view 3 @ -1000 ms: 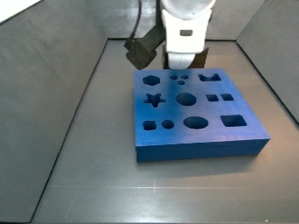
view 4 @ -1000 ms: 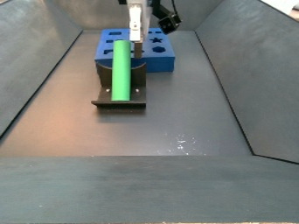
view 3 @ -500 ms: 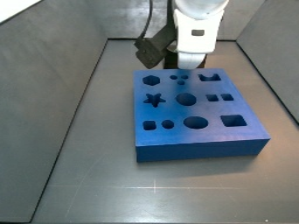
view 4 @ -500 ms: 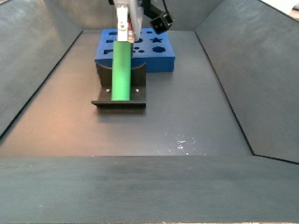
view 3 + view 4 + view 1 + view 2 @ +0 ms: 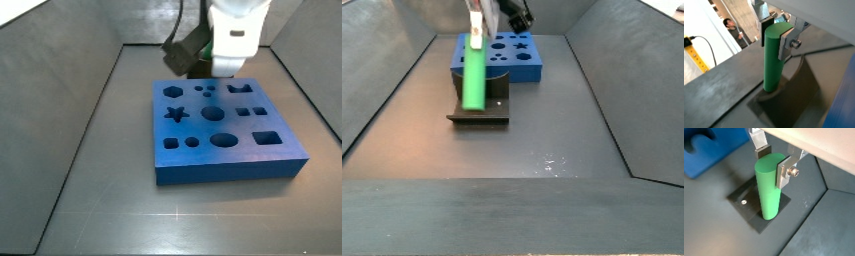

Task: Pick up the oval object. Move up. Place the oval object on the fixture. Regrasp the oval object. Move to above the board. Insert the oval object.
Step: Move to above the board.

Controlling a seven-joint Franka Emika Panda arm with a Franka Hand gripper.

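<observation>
- The step in hand looks like the regrasp: the oval object [image 5: 769, 188] stands upright with its lower end just off the fixture [image 5: 747, 210], and the gripper [image 5: 772, 159] sits at its top end.
- To do it well, I judge the grip should be square on the rod's flat sides near the top and firm before any lift, so the peg hangs plumb for the board [image 5: 221, 130].
- A straight vertical lift seems wise; dragging sideways could catch the lower end on the fixture's base plate.
- In both wrist views the fingers [image 5: 785, 41] are drawn in narrow, a silver plate lying flat against the green rod on each side; they appear clamped on it, with no gap showing.
- In a side view the oval object [image 5: 476, 68] stands over the fixture [image 5: 481, 112], on the near side of the board [image 5: 500, 55], close to it.
- In a side view looking from the opposite end, the gripper [image 5: 225, 68] hangs beyond the board's far edge; the rod is mostly hidden there.
</observation>
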